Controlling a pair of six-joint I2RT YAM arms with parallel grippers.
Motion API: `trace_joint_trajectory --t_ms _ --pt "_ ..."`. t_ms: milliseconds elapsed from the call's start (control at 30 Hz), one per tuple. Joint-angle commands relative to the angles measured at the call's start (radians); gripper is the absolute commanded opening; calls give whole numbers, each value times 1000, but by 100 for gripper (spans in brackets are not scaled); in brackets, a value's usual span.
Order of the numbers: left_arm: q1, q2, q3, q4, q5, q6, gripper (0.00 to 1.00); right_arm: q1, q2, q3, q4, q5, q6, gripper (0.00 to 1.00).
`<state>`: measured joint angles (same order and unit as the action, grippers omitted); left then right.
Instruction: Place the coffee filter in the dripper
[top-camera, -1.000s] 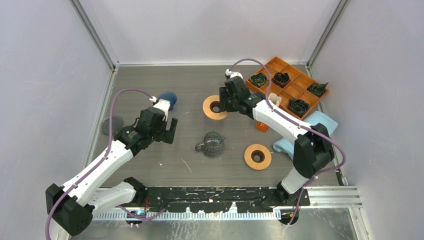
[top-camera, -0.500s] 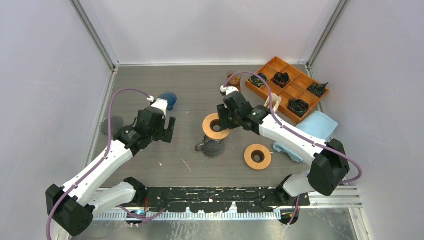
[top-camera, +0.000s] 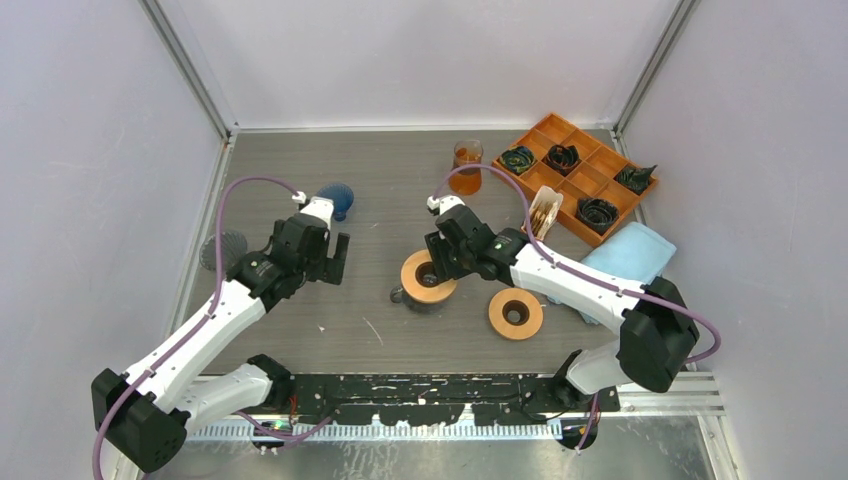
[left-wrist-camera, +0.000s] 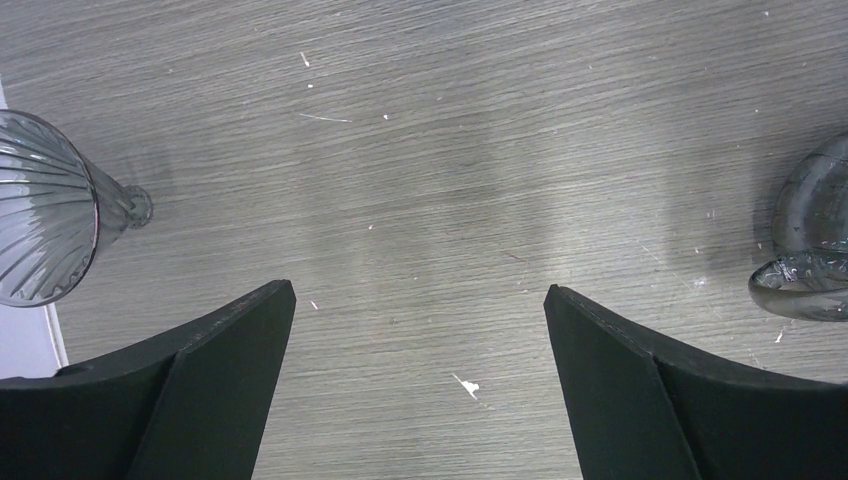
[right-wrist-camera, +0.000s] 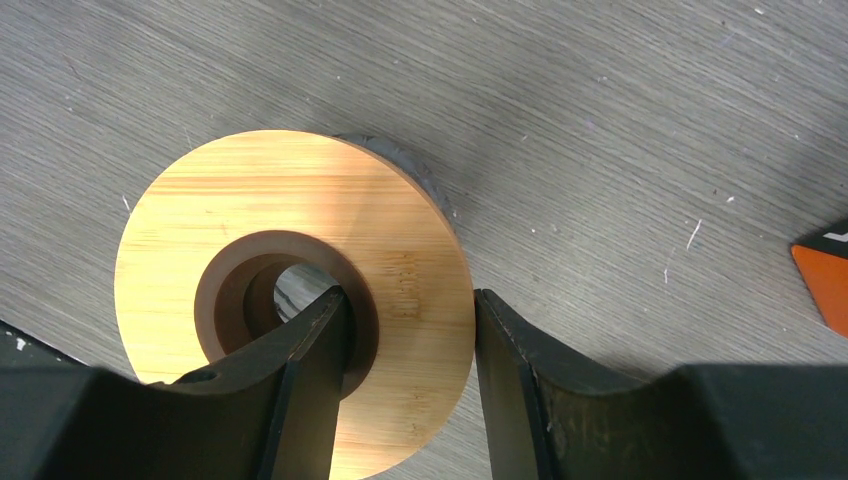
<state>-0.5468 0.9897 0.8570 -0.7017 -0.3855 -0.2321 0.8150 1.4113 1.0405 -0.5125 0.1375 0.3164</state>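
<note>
A stack of beige paper coffee filters (top-camera: 545, 210) stands just outside the orange tray (top-camera: 600, 186). A clear ribbed glass dripper (top-camera: 222, 250) lies at the table's left edge and shows in the left wrist view (left-wrist-camera: 40, 220). A blue dripper (top-camera: 337, 197) lies behind my left arm. My right gripper (top-camera: 432, 262) (right-wrist-camera: 410, 295) is shut on a wooden ring (top-camera: 428, 275) (right-wrist-camera: 300, 260), one finger through its hole, holding it on or just over the glass carafe (top-camera: 400, 294) (left-wrist-camera: 815, 250). My left gripper (top-camera: 335, 258) (left-wrist-camera: 418, 290) is open and empty above bare table.
A second wooden ring (top-camera: 515, 313) lies right of the carafe. A glass of orange liquid (top-camera: 467, 165) stands at the back. The tray's compartments hold black folded items (top-camera: 598, 211). A blue cloth (top-camera: 630, 255) lies at the right edge.
My right gripper has carried the wooden ring from the back of the table toward me and over the carafe, uncovering the orange glass. My left arm has barely moved.
</note>
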Motion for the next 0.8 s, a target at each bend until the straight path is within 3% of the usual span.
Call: trace_joint_trajectory --t_ms 0,767 --pt "7 -23 28 15 -14 -52 99 12 -24 -5 109 23 -3 34" --pt "7 10 27 25 -26 -75 99 16 40 -36 180 15 -16 40"
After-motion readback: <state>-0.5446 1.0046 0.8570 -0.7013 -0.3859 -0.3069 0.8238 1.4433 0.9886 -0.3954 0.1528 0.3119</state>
